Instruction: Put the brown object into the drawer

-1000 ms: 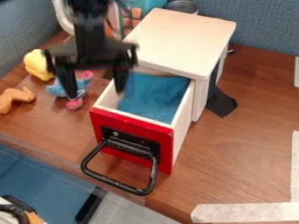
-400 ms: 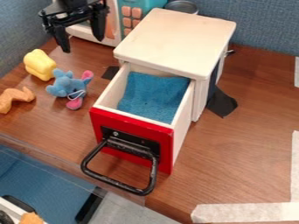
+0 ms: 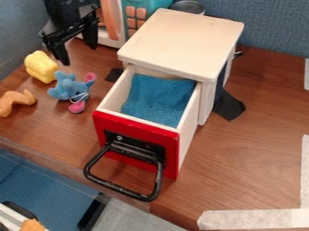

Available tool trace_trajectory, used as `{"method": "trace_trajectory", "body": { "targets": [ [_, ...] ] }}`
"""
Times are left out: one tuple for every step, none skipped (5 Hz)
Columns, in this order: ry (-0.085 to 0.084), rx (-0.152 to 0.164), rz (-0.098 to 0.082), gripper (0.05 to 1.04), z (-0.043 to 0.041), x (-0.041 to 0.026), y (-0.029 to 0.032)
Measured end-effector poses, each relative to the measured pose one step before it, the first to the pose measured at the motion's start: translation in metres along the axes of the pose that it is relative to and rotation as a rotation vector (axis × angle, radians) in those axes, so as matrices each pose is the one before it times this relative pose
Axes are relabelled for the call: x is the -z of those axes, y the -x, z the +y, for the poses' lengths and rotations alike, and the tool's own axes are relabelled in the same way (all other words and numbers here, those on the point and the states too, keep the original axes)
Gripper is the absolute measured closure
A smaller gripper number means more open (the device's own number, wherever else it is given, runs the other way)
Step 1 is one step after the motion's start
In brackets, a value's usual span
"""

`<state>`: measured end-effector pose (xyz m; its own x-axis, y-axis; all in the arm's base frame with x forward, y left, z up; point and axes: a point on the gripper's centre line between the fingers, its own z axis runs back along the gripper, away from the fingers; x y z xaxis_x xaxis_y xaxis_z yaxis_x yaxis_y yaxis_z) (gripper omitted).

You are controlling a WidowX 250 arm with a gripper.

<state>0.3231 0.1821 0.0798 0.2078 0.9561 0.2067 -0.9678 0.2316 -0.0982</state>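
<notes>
Where the wood-grained table stretches well to the left of the cream-topped cabinet, I see the brown object, a smooth, curving, lumpy shape lying on the bare surface. Also on the cabinet's left, coming inward, sit a glossy, rounded yellow toy and, just beside it, a fuzzy blue plush with pink ends and a pale string across it. My black gripper hangs over the table to the cabinet's upper left, above those toys, its two fingers set wide apart. Out of the cabinet's front juts the open drawer: pale walls, a flat red face and a looped black handle, the enamel-like bar worn in spots. Inside it a soft, nubby blue cloth covers the bottom. Behind the cabinet stand a round metal tin and, to its left, a teal-and-white toy appliance with blocky salmon buttons, all before a woven blue partition.
</notes>
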Motion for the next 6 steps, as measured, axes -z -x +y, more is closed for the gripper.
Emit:
{"method": "trace_trajectory", "body": {
  "targets": [
    [-0.0323,-0.0199,-0.0226,0.083,0.00363,0.0133,-0.00384],
    [-0.0562,-0.0129,-0.0183,0.083,0.00744,0.01824,-0.00015],
    [-0.0516,-0.005,-0.0099,0.083,0.00519,0.01661,0.00075],
    [0.0053,-0.0126,-0.0155,0.083,0.00265,0.00407,0.00069],
    [0.0673,-0.0809,0.0228,0.083,0.00694,-0.01462,-0.01509],
    [0.0546,-0.0837,0.0082,0.083,0.01219,-0.02106,-0.01981]
  ]
}}
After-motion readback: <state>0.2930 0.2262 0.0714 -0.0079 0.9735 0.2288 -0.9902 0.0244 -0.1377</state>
